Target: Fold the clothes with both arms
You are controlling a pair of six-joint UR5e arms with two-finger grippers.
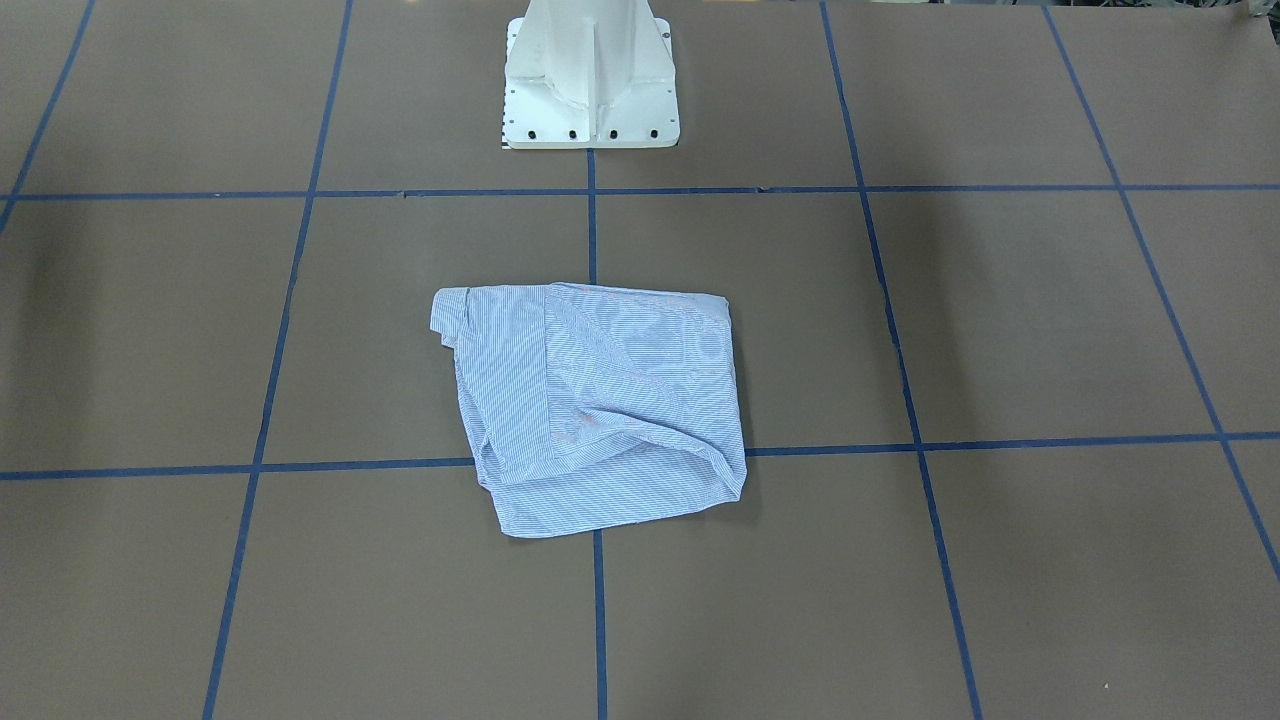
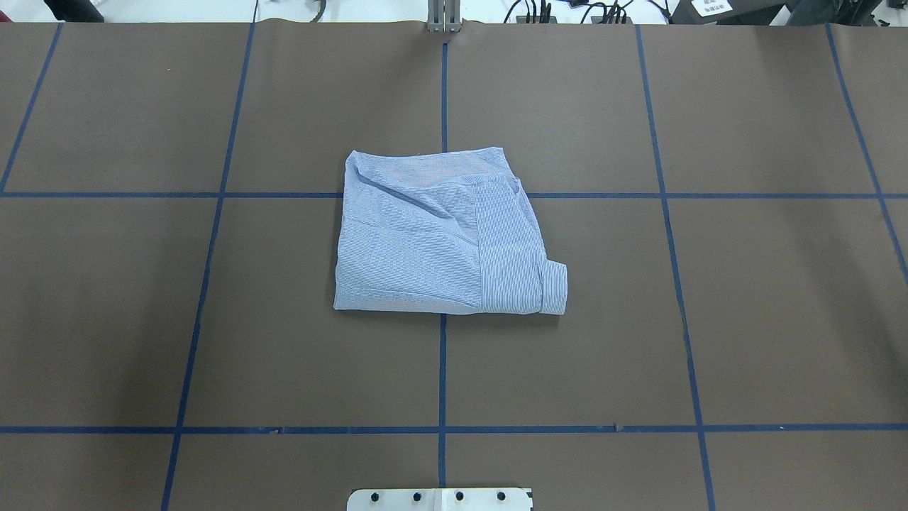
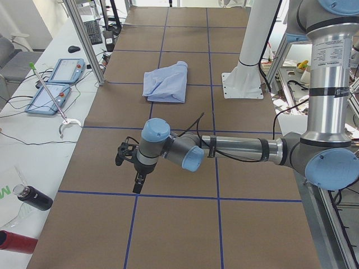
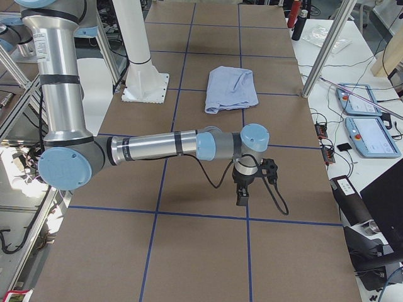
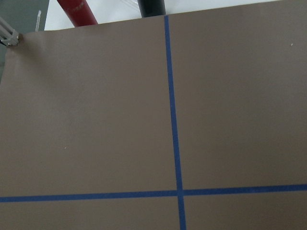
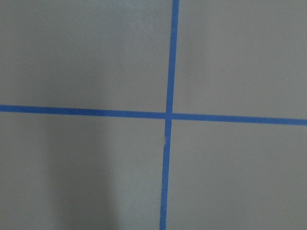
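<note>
At table [image 2: 709, 319] centre the shirt [image 2: 440, 241] lay folded to a rough square, cuff [image 2: 553, 287] poking out one corner. Risk imo: any re-grab could drag the loose top layers and undo the fold. Left gripper [image 3: 137, 184] and right gripper [image 4: 242, 196] hung well apart from it, nothing held or touched; jaw opening can't tell from side views.

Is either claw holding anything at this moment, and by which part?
Nothing is held. The folded shirt lies alone on the table, far from the left claw and the right claw, both bare.
</note>
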